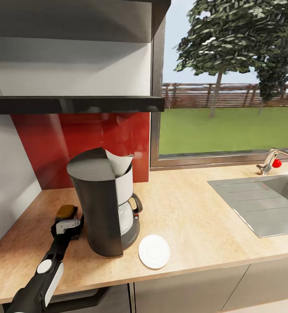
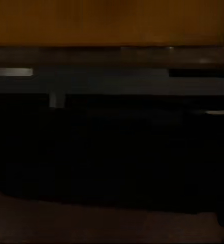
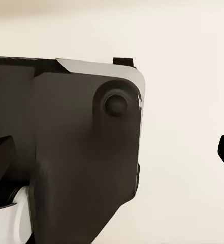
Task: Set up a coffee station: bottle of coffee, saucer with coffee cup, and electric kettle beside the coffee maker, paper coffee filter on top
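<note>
The bottle of coffee (image 1: 66, 211) is being set on the kitchen countertop (image 1: 192, 213) just left of the coffee maker (image 1: 102, 202), apparently clamped by the left gripper (image 1: 68, 227), so release and a clean withdrawal are judged next.

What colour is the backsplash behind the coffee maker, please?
Glossy red backsplash, clearest in the head view.

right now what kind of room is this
Most likely a home kitchen. A long wooden countertop holds a coffee maker and a white saucer, a steel sink with a tap is set into it, and a window looks onto a garden.
</note>
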